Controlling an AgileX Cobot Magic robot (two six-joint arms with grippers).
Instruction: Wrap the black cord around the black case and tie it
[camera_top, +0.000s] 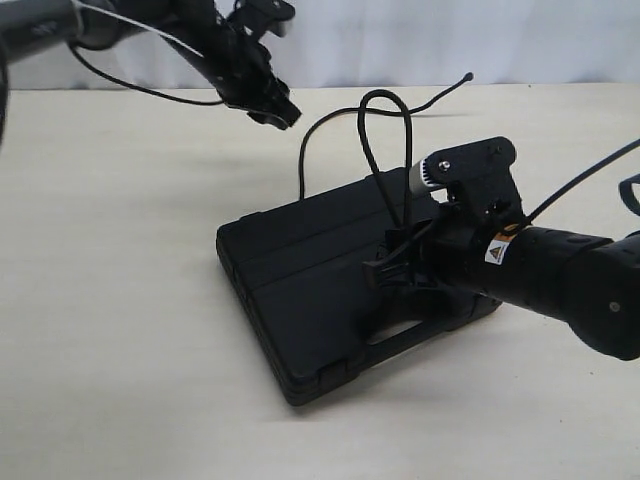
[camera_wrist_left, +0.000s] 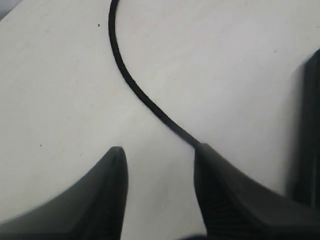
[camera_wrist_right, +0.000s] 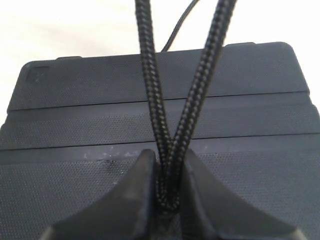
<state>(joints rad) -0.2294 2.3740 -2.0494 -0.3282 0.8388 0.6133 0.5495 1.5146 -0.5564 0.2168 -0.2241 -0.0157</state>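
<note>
The case (camera_top: 300, 290) lies flat on the table (camera_top: 120, 330) near centre. Over its lid's 3 o'clock side the right gripper (camera_top: 395, 268) has its jaws clamped on two strands of the cord (camera_top: 385, 100), which rise from the pinch as a tall loop toward 12 o'clock. Beyond, the cord trails over the table, its tip at 1 o'clock; farthest, at 11 o'clock, the left gripper (camera_top: 272, 108) hangs with jaws apart, nothing between them, cord lying on the table below it.
</note>
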